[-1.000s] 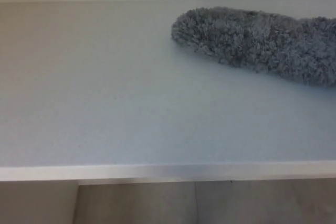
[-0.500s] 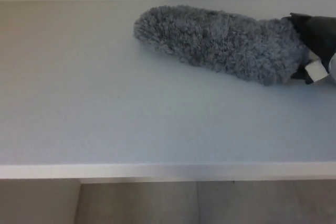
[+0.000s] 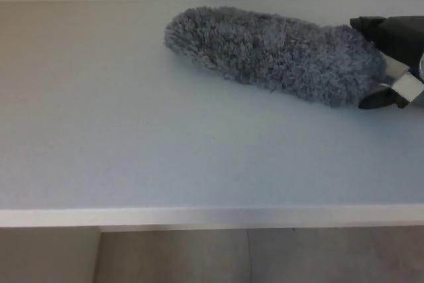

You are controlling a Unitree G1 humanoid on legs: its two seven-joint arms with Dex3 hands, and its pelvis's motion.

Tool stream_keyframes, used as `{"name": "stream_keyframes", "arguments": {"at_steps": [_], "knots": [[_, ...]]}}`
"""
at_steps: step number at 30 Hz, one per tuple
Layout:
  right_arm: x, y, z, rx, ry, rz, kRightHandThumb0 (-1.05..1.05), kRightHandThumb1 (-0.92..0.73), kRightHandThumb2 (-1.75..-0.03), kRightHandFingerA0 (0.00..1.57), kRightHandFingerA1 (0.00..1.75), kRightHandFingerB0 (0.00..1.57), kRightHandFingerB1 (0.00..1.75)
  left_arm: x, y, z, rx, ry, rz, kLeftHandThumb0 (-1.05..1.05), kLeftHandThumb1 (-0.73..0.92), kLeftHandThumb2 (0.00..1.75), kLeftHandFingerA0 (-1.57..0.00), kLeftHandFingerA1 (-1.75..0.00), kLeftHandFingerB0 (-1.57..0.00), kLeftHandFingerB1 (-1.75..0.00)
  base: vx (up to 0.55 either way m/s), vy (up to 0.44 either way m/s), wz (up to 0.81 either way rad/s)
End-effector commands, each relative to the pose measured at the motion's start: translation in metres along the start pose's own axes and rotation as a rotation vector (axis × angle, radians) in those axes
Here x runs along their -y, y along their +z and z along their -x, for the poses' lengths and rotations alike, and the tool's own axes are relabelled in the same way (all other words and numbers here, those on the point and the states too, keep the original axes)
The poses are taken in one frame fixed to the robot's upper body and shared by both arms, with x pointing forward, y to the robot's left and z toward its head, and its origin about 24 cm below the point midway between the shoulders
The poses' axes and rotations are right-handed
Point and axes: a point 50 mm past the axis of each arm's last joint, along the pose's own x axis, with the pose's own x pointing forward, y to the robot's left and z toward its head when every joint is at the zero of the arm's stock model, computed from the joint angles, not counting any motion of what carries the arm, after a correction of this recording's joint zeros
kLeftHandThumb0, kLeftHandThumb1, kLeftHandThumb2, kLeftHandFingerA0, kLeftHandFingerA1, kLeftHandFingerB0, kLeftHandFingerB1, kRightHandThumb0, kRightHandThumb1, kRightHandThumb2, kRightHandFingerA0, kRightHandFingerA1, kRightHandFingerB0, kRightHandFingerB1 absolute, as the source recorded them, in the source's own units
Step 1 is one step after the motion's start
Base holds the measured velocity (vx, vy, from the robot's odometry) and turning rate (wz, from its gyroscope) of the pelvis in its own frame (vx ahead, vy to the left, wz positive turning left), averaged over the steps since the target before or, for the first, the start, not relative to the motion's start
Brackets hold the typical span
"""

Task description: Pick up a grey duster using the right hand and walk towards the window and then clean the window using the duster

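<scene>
So the fluffy grey duster (image 3: 275, 54) is lying flat on the pale table (image 3: 132, 150), up near the back edge and over to the right, its rounded tip pointing left; the right hand (image 3: 391, 61) is at the duster's right end, touching it, but honestly can't tell if the fingers are clamped on it. Left hand isn't showing.

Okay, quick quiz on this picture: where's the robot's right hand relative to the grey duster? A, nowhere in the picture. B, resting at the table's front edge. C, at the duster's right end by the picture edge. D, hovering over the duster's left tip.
C: the black right hand sits against the right end of the grey duster, which lies on the table; the duster's left tip is bare.
</scene>
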Motion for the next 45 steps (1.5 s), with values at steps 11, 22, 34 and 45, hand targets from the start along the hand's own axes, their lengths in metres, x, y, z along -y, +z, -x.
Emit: {"name": "stream_keyframes", "arguments": {"at_steps": [11, 22, 34, 45], "knots": [[0.091, -0.036, 0.115, -0.043, 0.291, 0.237, -0.99, -0.51, -0.57, 0.0, 0.0, 0.0, 0.0, -0.02, -0.008, 0.01, 0.003, 0.084, 0.032, 0.03, 0.71, 0.97, -0.77, -1.18, -0.74, -0.92, 0.0, 0.0, 0.0], [0.096, -0.111, 0.298, -0.227, -0.521, -0.039, -0.68, -0.59, -0.59, 0.29, 0.37, 0.31, 0.3, -0.017, -0.01, -0.01, -0.111, 0.13, 0.031, 0.08, 0.63, 0.93, -0.95, -1.05, -0.8, -0.84, 0.0, 0.0, 0.0], [-0.078, -0.199, 0.433, -0.576, -1.358, -0.48, -0.05, -0.72, -0.88, 0.81, 0.49, 0.69, 0.51, -0.004, -0.006, -0.007, -0.044, 0.092, 0.024, 0.04, 0.66, 0.92, -0.92, -1.12, -0.77, -0.87, 0.0, 0.0, 0.0], [-0.218, -0.214, 0.497, -1.507, -1.43, -0.789, -0.09, -0.47, -0.99, 1.02, 1.5, 0.97, 1.08, -0.007, -0.003, -0.004, -0.032, 0.082, 0.011, -0.02, 0.71, 0.85, -0.8, -1.18, -0.73, -0.91, 0.0, 0.0, 0.0]]}}
